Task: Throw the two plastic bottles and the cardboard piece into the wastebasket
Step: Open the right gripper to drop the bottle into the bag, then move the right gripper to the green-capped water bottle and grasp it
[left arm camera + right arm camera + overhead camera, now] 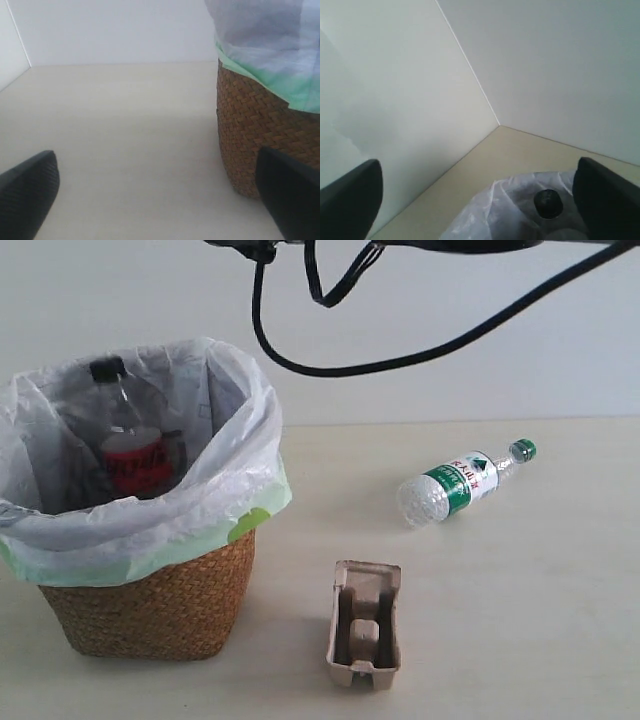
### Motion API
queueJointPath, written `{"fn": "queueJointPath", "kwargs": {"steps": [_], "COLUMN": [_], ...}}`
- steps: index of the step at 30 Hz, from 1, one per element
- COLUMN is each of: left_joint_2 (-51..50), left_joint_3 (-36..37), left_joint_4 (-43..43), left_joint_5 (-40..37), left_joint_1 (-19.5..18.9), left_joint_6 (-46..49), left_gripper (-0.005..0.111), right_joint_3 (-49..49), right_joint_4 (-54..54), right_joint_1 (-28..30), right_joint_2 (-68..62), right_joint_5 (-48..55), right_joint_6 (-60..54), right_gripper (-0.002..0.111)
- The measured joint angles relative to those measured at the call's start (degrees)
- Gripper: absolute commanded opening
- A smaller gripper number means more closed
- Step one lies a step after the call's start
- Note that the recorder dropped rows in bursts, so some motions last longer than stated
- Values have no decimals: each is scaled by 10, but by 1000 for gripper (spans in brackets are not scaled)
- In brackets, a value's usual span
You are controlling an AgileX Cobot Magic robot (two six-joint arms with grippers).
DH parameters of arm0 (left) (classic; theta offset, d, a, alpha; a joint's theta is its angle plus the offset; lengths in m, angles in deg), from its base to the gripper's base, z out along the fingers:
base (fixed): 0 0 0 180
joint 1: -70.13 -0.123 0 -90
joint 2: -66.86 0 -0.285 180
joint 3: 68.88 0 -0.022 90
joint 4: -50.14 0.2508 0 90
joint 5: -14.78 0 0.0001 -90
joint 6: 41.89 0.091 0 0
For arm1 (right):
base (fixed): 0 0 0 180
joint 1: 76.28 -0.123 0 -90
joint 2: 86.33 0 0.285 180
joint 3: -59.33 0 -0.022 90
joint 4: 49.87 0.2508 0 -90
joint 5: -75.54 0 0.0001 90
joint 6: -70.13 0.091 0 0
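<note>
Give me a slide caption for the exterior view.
Black-capped bottle in the lined wastebasket; green-capped bottle and cardboard tray lie on the table.

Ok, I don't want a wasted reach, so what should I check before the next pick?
1. Larger bottle inside the wastebasket: ok, cap up.
2. Smaller bottle free to grasp: ok, lying on its side on the table.
3. Cardboard piece free: ok, apart from the wastebasket and the smaller bottle.
4. Right gripper open and empty: ok, above the wastebasket.
5. Left gripper open and empty: ok, low beside the wastebasket's wall.
6. Room left in the wastebasket: cannot tell.
</note>
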Motion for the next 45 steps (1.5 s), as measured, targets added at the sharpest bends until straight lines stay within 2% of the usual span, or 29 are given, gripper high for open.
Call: {"fn": "queueJointPath", "kwargs": {"steps": [3,6,8,9,10,11,12,13,16,19,24,31,36,37,39,43,45], "left_joint_2": [0,0,0,0,0,0,0,0,0,0,0,0,0,0,0,0,0], "left_joint_3": [0,0,0,0,0,0,0,0,0,0,0,0,0,0,0,0,0], "left_joint_4": [0,0,0,0,0,0,0,0,0,0,0,0,0,0,0,0,0], "left_joint_5": [0,0,0,0,0,0,0,0,0,0,0,0,0,0,0,0,0], "left_joint_1": [0,0,0,0,0,0,0,0,0,0,0,0,0,0,0,0,0], "left_joint_6": [0,0,0,0,0,0,0,0,0,0,0,0,0,0,0,0,0], "left_gripper": [108,108,108,108,108,108,108,108,108,108,108,108,108,108,108,108,108], "right_joint_3": [0,-1,-1,-1,-1,-1,-1,-1,-1,-1,-1,-1,-2,-3,-4,-4,-4], "right_joint_4": [-101,-277,-414,-572,-649,-792,-845,-968,-1120,-1099,-883,-750,-738,-738,-738,-735,-731], "right_joint_1": [0,2,12,33,44,74,86,114,165,215,313,325,325,325,325,326,326], "right_joint_2": [0,0,0,0,0,0,0,-1,-23,-82,-191,-268,-310,-315,-319,-323,-323], "right_joint_5": [14,25,45,83,104,167,204,277,384,391,303,147,126,120,117,115,116], "right_joint_6": [61,213,341,503,567,719,789,904,1029,1053,1014,974,973,971,970,954,932], "right_gripper": [92,92,92,92,92,92,92,92,92,92,92,92,89,83,63,0,1]}}
